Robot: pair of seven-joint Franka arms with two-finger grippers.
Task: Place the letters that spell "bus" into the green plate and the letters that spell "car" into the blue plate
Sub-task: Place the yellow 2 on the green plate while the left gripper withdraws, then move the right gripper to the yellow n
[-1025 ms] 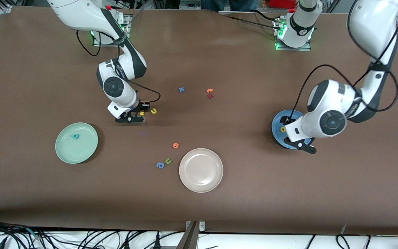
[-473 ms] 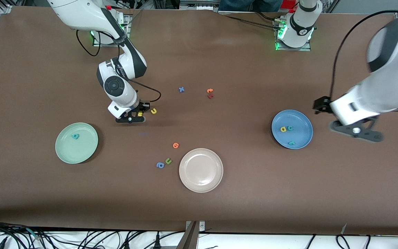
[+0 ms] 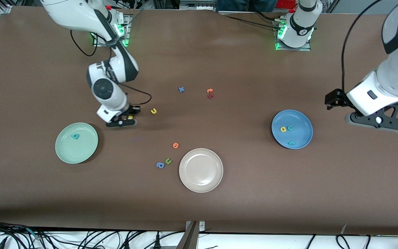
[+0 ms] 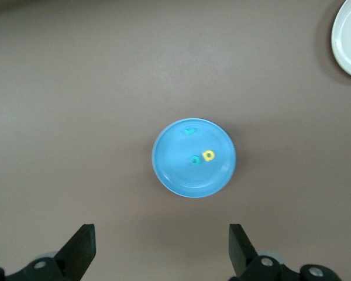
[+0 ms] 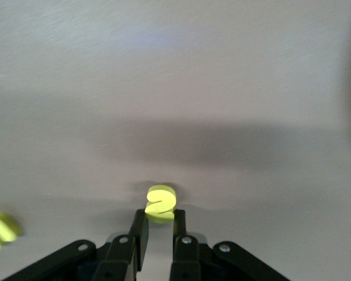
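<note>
My right gripper point(image 3: 127, 119) is shut on the yellow "s" point(image 5: 161, 204), low over the table between the green plate point(image 3: 81, 152) and the yellow "u" point(image 3: 153, 111). The teal "b" point(image 3: 76, 136) lies in the green plate. The blue plate point(image 3: 301, 124) holds the yellow "a" point(image 3: 283, 129), the teal "c" point(image 3: 290, 128) and the teal "r" point(image 3: 291, 142). My left gripper point(image 3: 377, 121) hangs open and empty, high over the table beside the blue plate point(image 4: 175, 170), toward the left arm's end.
A cream plate point(image 3: 201, 169) sits nearer the front camera, mid-table. Beside it lie an orange letter point(image 3: 175, 145), a green "u" point(image 3: 168, 160) and a blue "a" point(image 3: 160, 165). A blue "x" point(image 3: 181, 89) and two reddish letters point(image 3: 210, 93) lie farther back.
The right gripper shut on the yellow "s" and carried it away from the yellow "u", toward the green plate. The left arm rose from over the blue plate and swung toward its own end.
</note>
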